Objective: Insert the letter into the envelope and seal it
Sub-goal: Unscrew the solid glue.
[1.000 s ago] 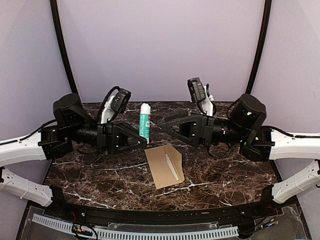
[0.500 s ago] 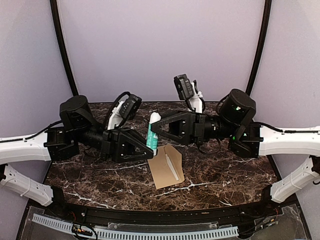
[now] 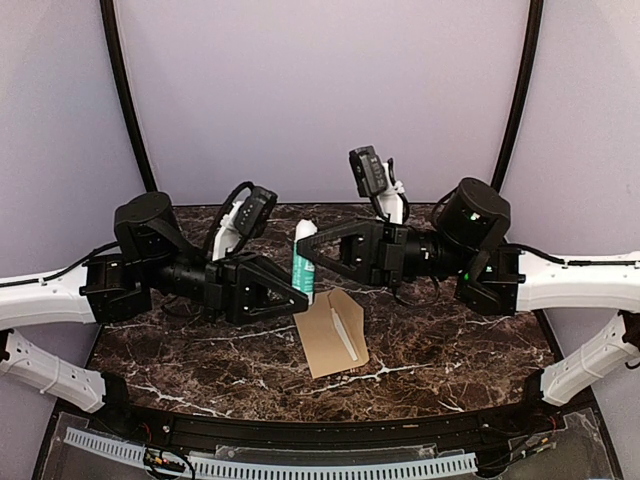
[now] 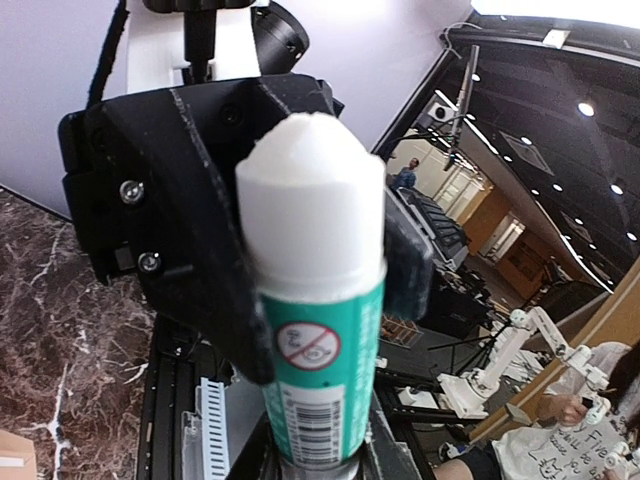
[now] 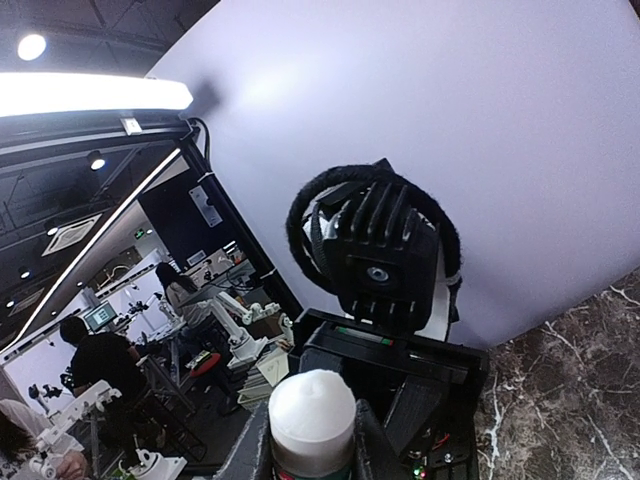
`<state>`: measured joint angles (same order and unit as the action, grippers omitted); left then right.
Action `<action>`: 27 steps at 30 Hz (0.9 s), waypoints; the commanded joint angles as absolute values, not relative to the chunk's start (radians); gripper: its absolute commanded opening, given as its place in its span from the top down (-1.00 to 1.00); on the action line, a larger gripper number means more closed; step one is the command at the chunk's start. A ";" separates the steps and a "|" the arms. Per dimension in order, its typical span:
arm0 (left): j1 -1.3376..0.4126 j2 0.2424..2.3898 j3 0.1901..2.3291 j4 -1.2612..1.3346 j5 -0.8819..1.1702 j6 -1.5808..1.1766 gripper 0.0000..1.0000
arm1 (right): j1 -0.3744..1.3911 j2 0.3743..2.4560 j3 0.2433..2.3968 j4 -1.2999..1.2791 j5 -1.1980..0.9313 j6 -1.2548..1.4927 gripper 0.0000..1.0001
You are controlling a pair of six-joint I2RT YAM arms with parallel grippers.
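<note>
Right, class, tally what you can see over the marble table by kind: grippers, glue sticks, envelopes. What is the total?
Grippers: 2, the left gripper and the right gripper
Glue sticks: 1, the glue stick
Envelopes: 1, the envelope
Total: 4

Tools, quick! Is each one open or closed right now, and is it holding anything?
Left tool: closed, holding the glue stick by its bottom end.
Right tool: closed around the same stick's white cap.
</note>
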<state>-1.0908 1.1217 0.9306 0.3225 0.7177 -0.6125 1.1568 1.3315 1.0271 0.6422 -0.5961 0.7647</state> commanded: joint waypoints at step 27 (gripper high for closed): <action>-1.082 1.059 0.933 -0.155 -0.188 -0.613 1.00 | 1.323 1.609 1.490 -0.204 0.212 0.727 0.97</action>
